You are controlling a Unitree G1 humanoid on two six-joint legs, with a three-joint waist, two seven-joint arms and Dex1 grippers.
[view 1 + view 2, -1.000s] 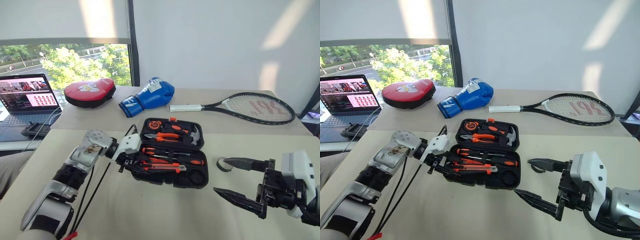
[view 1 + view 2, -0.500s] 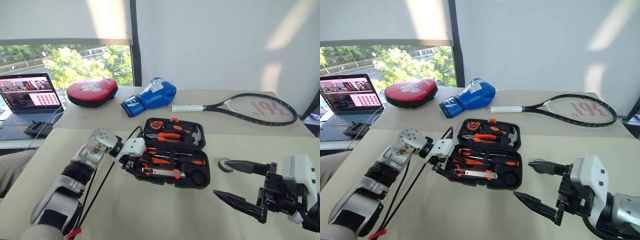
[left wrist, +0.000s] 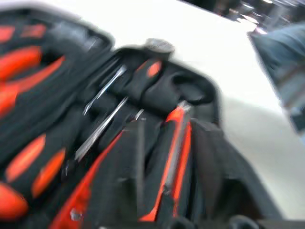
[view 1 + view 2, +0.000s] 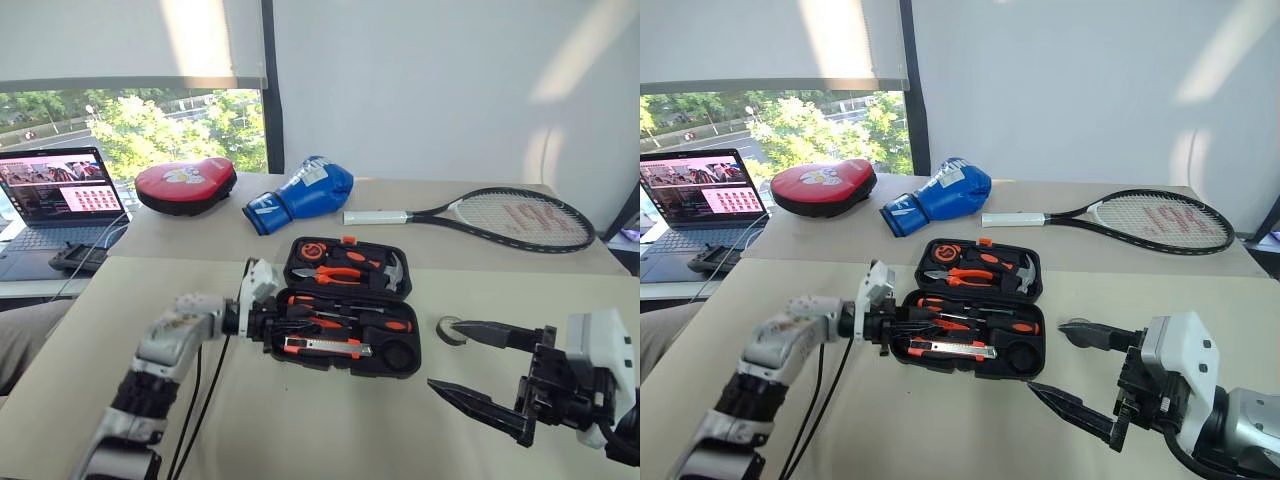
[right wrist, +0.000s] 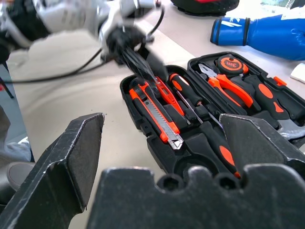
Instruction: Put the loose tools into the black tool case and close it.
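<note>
- The black tool case (image 4: pixel 350 318) lay open on the beige surface (image 4: pixel 300 420), roughly in the middle, with its lid flat toward the far side and its long axis running left to right.
- In the lid half sat an orange tape measure (image 4: pixel 309 249), orange-handled pliers (image 4: pixel 338 272) and a small hammer (image 4: pixel 392 270).
- In the near half lay screwdrivers (image 4: pixel 385 322) with orange-and-black handles, their shafts pointing toward opposite ends of the case, and a utility knife (image 4: pixel 322 347) lying lengthwise along the front edge.
- A round slot at the right end of the near half was bare.
- A small black tape roll (image 4: pixel 449 329) lay on the surface just right of the case, outside it.
- The left hand (image 4: pixel 902 328) reached in at the left end of the case, pointing to the right over the tools; its fingers were close together, but I cannot tell whether they gripped anything.
- The right hand (image 4: pixel 470 365) hung above the surface to the right of the case, fingers spread wide and holding nothing, its upper finger near the tape roll.
- A tennis racket (image 4: pixel 490 215), a blue boxing glove (image 4: pixel 300 192), a red pad (image 4: pixel 186 185) and a laptop (image 4: pixel 58 200) lay well beyond the case.
</note>
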